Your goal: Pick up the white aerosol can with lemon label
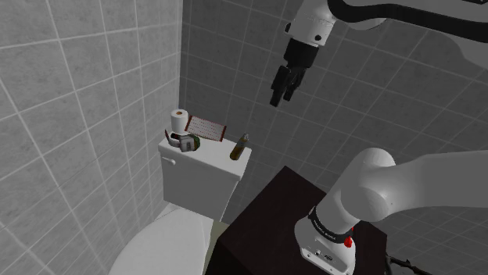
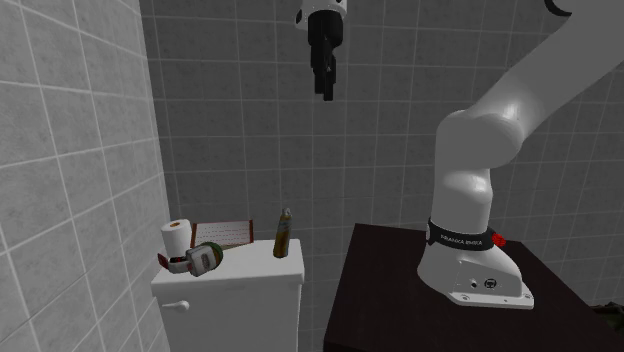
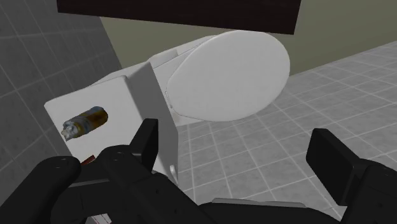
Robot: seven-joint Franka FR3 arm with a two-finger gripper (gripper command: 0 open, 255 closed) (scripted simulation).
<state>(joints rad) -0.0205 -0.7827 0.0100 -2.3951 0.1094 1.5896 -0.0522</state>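
Note:
The can (image 1: 238, 147) stands upright on the near corner of a white toilet tank (image 1: 199, 183). It looks olive-brown with a pale cap, not white. In the second exterior view the can (image 2: 283, 236) is at the tank's right end. My gripper (image 1: 276, 99) hangs high in the air by the grey tiled wall, well above the can and to the shoulder view's right of it. From the second exterior view the gripper (image 2: 326, 92) points straight down. In the wrist view the gripper (image 3: 238, 153) is open with nothing between its fingers, and the can (image 3: 84, 122) lies far below.
On the tank also sit a toilet roll (image 1: 180, 121), a flat red-edged box (image 1: 207, 127) and a green and white round thing (image 1: 188, 143). The closed toilet lid (image 3: 229, 76) is in front. My dark stand (image 1: 266, 226) is beside the tank. Tiled walls close in behind and at the side.

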